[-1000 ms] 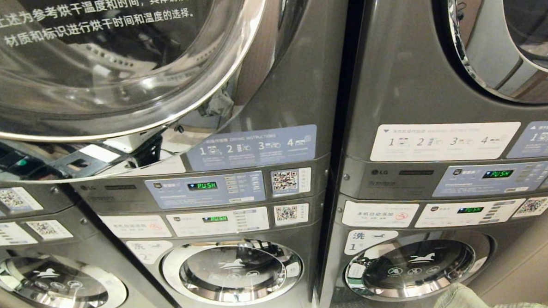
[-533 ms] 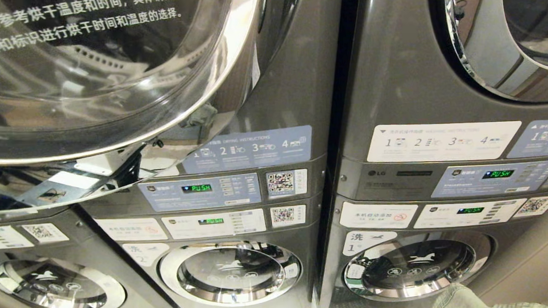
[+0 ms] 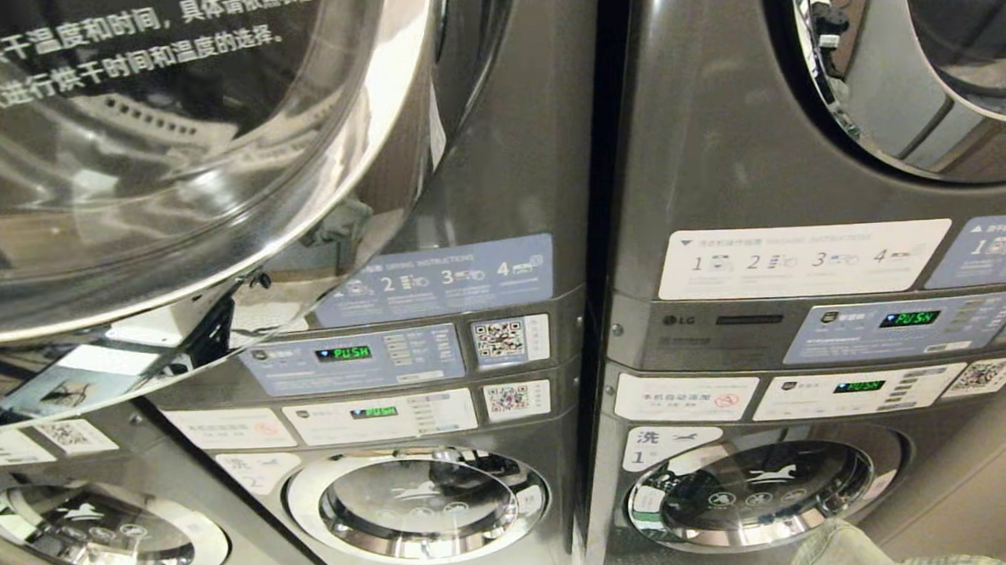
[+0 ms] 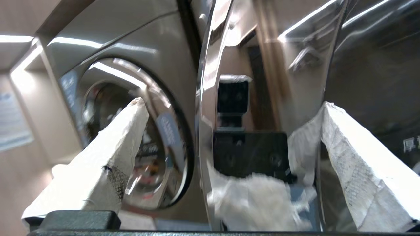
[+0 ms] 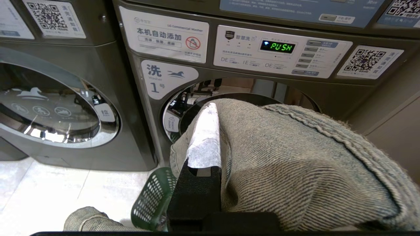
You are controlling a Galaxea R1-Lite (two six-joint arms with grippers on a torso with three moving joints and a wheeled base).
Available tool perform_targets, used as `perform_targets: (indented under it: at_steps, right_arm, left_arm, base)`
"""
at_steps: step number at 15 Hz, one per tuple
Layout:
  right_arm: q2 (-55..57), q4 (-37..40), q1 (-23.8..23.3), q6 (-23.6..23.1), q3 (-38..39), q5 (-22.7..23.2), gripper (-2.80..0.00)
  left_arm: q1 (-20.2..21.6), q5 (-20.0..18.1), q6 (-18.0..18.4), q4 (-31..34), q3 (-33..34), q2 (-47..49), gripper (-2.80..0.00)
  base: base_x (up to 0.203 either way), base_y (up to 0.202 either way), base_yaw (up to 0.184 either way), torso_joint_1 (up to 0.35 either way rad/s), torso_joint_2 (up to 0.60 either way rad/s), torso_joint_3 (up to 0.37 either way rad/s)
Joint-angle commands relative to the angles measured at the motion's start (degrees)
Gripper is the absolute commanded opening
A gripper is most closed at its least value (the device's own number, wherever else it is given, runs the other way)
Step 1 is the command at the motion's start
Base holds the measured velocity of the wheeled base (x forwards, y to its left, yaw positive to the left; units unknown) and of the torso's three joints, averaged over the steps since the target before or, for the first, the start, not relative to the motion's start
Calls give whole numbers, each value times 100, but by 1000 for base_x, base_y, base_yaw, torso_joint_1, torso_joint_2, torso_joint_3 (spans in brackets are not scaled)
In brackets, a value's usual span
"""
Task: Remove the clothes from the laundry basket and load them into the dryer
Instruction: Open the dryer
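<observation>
1. Denim garment (image 5: 295, 164) is draped over the right gripper (image 5: 205, 141), whose jaws are closed on the fabric; one white-wrapped finger (image 5: 205, 137) shows against the cloth
2. Its edge also peeks into the lower right of the head view, in front of the washer marked 1 (image 3: 758, 484)
3. Green laundry basket (image 5: 152, 198) sits on the pale floor (image 5: 49, 190) below the held garment, with more denim (image 5: 88, 223) beside it
4. Left gripper (image 4: 229, 108) is spread wide and holds nothing; its white-wrapped fingers (image 4: 111, 154) straddle the chrome rim of the open dryer door (image 4: 210, 98)
5. That dryer door (image 3: 167, 161) fills the upper left of the head view, above the control panels showing PUSH (image 3: 343, 354)
</observation>
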State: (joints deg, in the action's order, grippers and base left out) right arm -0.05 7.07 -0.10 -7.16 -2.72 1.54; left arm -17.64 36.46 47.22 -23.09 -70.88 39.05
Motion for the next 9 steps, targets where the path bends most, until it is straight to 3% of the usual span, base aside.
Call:
perform_targets:
  at_steps: [1,6,9]
  right_arm:
    - [5,5,1,4,-1,-4,-280]
    - [5,5,1,4,-1,13,-280]
    - [5,5,1,2,-1,13,-280]
  left_arm:
    - [5,150,33,75,267,-167,0]
    - [19,783,85,102,584,-152,0]
    - [42,783,77,68,643,-176,0]
  base:
    - [0,0,0,0,0,0]
    - [0,0,0,0,0,0]
    - [0,0,0,7,-27,-8]
